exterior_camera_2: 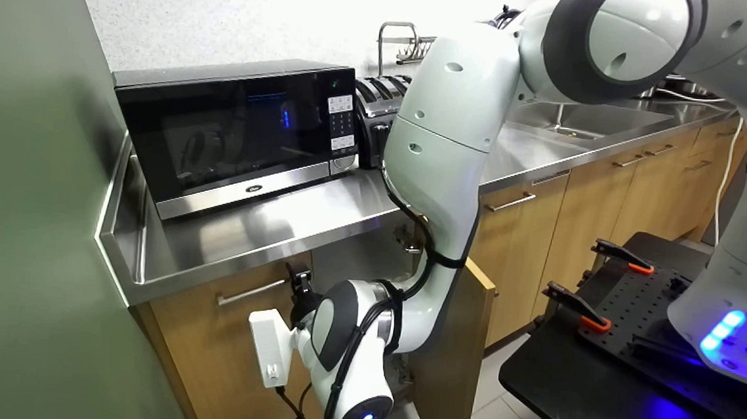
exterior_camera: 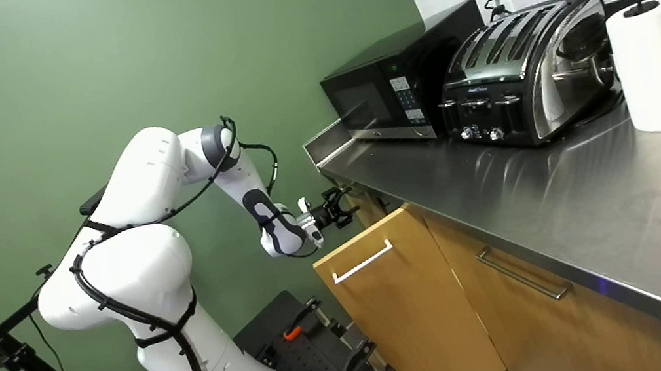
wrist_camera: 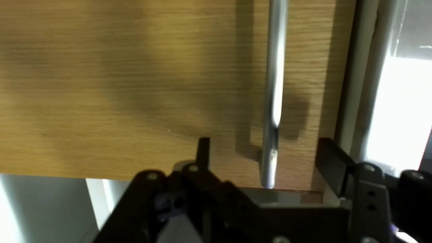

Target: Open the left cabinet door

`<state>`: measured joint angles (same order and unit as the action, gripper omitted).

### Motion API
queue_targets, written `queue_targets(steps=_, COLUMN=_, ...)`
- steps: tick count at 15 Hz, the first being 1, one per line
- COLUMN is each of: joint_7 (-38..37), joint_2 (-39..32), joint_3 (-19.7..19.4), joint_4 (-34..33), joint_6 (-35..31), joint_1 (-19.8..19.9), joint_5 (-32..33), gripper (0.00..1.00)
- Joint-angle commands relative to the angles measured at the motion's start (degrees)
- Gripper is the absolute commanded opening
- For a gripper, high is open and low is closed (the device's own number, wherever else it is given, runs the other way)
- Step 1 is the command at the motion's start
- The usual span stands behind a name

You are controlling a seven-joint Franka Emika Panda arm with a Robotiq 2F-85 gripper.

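Note:
The left cabinet door (exterior_camera_2: 219, 350) is a flat light-brown wooden panel under the counter's left end, seen closed in an exterior view. Its silver bar handle (exterior_camera_2: 249, 294) runs horizontally near the top edge. In the wrist view the door (wrist_camera: 152, 84) fills most of the picture, with the handle (wrist_camera: 276, 84) upright in it. My gripper (wrist_camera: 266, 150) is open, with one finger on each side of the handle's end and gaps to both. My gripper also shows in both exterior views (exterior_camera: 347, 207) (exterior_camera_2: 298, 276), at the handle's end near the cabinet gap.
A neighbouring cabinet door (exterior_camera: 409, 306) stands swung out beside the arm; it also shows edge-on (exterior_camera_2: 451, 366). The steel counter edge (exterior_camera_2: 346, 230) lies just above the gripper. A microwave (exterior_camera_2: 234, 134) and toaster (exterior_camera: 524, 68) stand on it. A green wall (exterior_camera_2: 9, 243) borders the left.

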<state>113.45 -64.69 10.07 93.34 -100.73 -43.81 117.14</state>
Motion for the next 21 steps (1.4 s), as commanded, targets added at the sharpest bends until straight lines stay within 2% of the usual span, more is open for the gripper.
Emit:
queue_targets(steps=1, joint_7=2.55, joint_2=-1.83, joint_3=-0.39, joint_4=-3.12, joint_6=-0.82, joint_1=-0.30, joint_5=0.55, gripper=0.49)
queue_targets(steps=6, joint_7=4.11, joint_2=-2.50, joint_3=-0.60, joint_4=-4.33, joint_6=-0.44, joint_1=-0.49, joint_5=0.22, gripper=0.12)
queue_targets(steps=8, joint_7=5.03, joint_2=-2.39, joint_3=-0.44, joint_4=-4.74, joint_6=0.33, joint_1=-0.68, joint_5=-0.49, gripper=0.00)
queue_targets(steps=14, joint_7=8.80, joint_2=-4.31, joint_3=2.10, joint_4=-6.86, joint_6=0.60, joint_1=-2.31, joint_5=-5.64, gripper=0.03)
queue_targets(steps=21, joint_7=11.99, joint_2=-9.68, joint_3=4.72, joint_4=-14.20, joint_6=3.55, joint_1=-6.22, joint_5=-11.65, gripper=0.03)
